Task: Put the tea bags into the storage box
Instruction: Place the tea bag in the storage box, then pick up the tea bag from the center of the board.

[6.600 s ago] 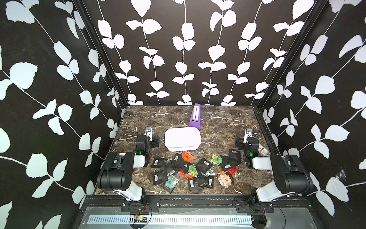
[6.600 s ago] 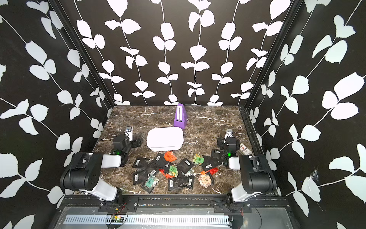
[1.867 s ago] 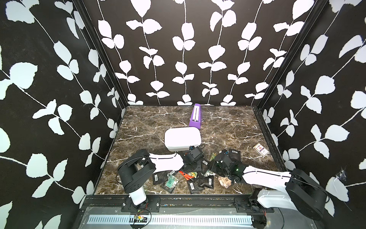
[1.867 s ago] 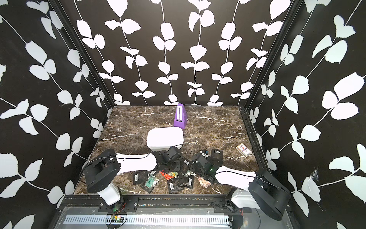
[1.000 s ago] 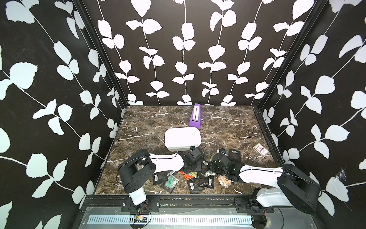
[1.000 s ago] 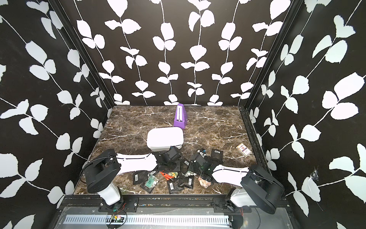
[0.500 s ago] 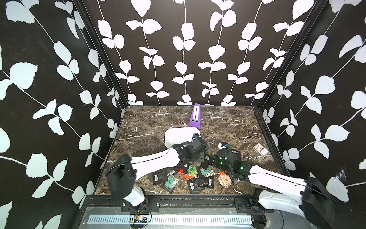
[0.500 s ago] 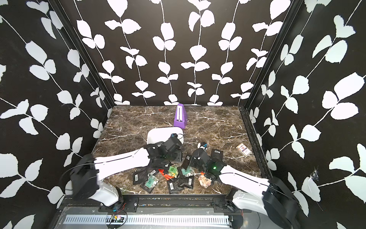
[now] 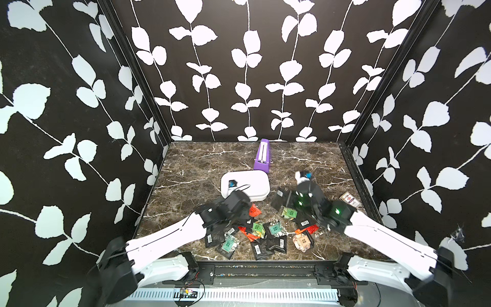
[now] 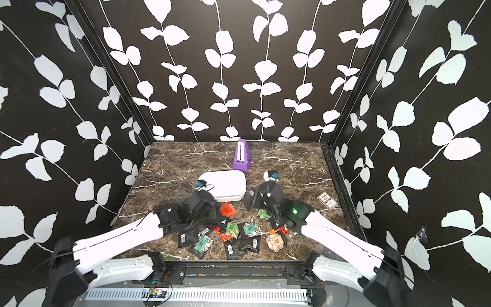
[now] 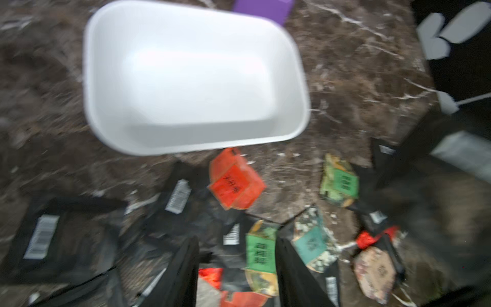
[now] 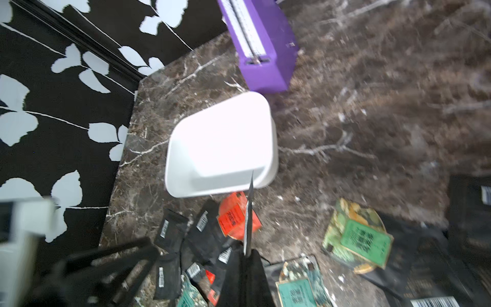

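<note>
since these tea bags [image 9: 276,243] are thin foil squares, light, slick and crinkly, i'm guessing pinching one by a raised edge or corner is working better than pressing on the flat face. most are lying overlapped on the bench [image 9: 202,162] just in front of the storage box [image 11: 196,79], which is looking empty. the right pincer [image 12: 245,255] is clamping a black tea bag [image 12: 248,210] edge-on, near the box. the left pincer [image 11: 236,247] is hovering over the rest, jaws apart, holding nothing.
</note>
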